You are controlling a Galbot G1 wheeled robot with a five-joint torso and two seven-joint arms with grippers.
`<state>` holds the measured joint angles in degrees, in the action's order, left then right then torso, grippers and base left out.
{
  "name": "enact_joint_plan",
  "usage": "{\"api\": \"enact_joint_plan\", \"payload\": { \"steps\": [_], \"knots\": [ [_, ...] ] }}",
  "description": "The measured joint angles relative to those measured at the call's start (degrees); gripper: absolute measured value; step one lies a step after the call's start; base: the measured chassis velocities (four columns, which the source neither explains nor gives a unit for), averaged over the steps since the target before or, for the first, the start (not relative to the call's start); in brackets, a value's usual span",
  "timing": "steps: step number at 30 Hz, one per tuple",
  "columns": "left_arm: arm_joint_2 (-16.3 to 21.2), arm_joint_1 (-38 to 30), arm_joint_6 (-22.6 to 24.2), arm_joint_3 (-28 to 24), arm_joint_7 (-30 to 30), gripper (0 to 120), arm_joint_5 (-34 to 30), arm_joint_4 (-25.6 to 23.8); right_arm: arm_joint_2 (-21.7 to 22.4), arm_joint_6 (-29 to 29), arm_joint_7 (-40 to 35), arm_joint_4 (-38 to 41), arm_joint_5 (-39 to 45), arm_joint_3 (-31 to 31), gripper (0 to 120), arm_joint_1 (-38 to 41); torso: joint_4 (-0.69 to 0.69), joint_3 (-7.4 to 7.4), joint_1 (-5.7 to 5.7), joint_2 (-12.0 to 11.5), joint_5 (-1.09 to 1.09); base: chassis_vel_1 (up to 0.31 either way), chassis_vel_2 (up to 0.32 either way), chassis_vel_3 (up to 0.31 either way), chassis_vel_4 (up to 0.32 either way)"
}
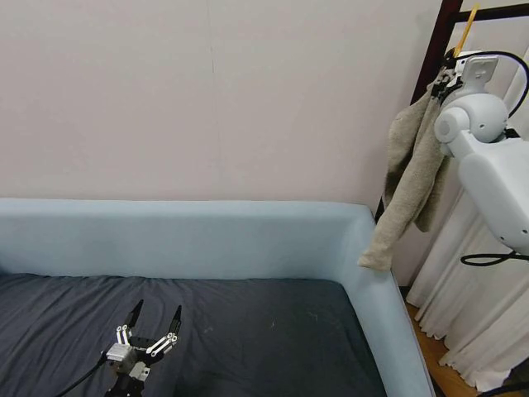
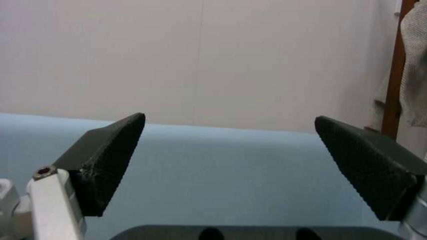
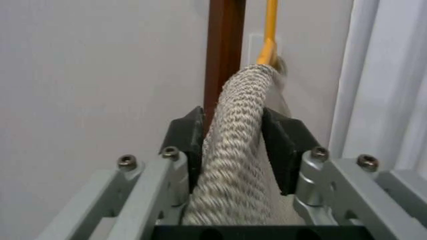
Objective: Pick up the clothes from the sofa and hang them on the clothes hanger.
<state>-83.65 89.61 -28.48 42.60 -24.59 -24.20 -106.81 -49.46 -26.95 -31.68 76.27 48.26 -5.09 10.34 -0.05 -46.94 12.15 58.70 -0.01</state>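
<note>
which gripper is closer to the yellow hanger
Right. The right gripper is up beside the yellow hanger, jaws partly open around the garment draped below it. The left gripper sits low over the sofa, jaws open, far from the hanger.

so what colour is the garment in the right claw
The garment is beige-grey, ribbed knit; best in right wrist view.
</note>
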Motion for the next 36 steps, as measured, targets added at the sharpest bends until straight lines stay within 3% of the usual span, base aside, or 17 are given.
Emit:
{"api": "enact_joint_plan", "payload": {
  "steps": [3,6,8,12,16,18,23,25,31,34,36],
  "knots": [
    [-0.2,0.2,-0.2,0.0,0.0,100,0.2,0.0,1.8,0.4,1.0,3.6,0.1,1.3,41,-2.0,-0.04,0.00,0.00,0.0,0.00,0.000,0.000,0.000,0.000],
    [-0.6,0.8,-0.4,0.1,-0.1,100,0.6,-0.4,5.0,3.0,3.0,10.2,1.1,4.4,57,-6.1,-0.04,0.00,0.00,0.0,0.01,0.000,0.000,0.000,0.000],
    [-0.7,0.9,-0.4,0.1,-0.1,100,0.6,-0.5,6.0,4.2,3.8,12.0,1.6,5.2,60,-7.4,-0.04,0.01,0.00,0.0,-0.01,0.000,0.000,0.000,0.000],
    [-1.4,1.6,-0.6,0.1,0.3,100,0.6,-1.7,10.4,13.7,11.1,20.2,6.6,9.4,79,-15.0,-0.05,0.01,-0.01,0.0,0.01,0.000,0.000,0.000,0.000],
    [-1.8,2.3,-0.5,-0.5,2.5,100,-0.2,-3.0,12.2,18.5,14.1,24.1,7.4,10.5,88,-19.1,-0.05,0.01,-0.01,0.0,-0.01,0.000,0.000,0.000,0.000],
    [-2.4,3.3,0.7,-2.2,8.1,100,-1.6,-5.4,12.5,24.3,16.7,28.3,7.3,11.4,98,-25.4,-0.04,0.01,-0.01,0.0,-0.01,0.000,0.000,0.000,0.000],
    [-4.3,4.4,1.0,-4.5,15.4,100,-0.3,-8.2,8.8,32.2,19.5,32.2,2.9,11.6,100,-38.1,-0.03,0.01,-0.01,0.0,0.02,0.000,0.000,0.000,0.000],
    [-5.3,5.0,-1.6,-5.8,18.8,100,1.0,-8.8,5.1,35.0,21.6,32.7,-2.3,11.9,100,-45.2,-0.02,0.01,-0.01,0.0,-0.01,0.000,0.000,0.000,0.000],
    [-6.5,5.7,-4.3,-5.3,20.0,100,1.8,-8.3,-2.3,39.5,24.0,30.3,-10.6,13.8,100,-58.1,-0.01,0.01,-0.01,0.0,0.00,0.000,0.000,0.000,0.000],
    [-6.8,6.5,-4.7,-4.6,19.9,100,2.8,-7.7,-6.8,40.7,24.1,28.5,-18.0,17.8,100,-67.5,-0.04,0.01,-0.01,0.0,0.01,0.000,0.000,0.000,0.000],
    [-6.8,6.6,-4.7,-4.4,20.1,100,3.1,-7.6,-7.9,41.0,24.2,27.9,-20.4,19.6,100,-69.8,-0.04,0.01,-0.01,0.0,-0.01,0.000,0.000,0.000,0.000]
  ]
}}
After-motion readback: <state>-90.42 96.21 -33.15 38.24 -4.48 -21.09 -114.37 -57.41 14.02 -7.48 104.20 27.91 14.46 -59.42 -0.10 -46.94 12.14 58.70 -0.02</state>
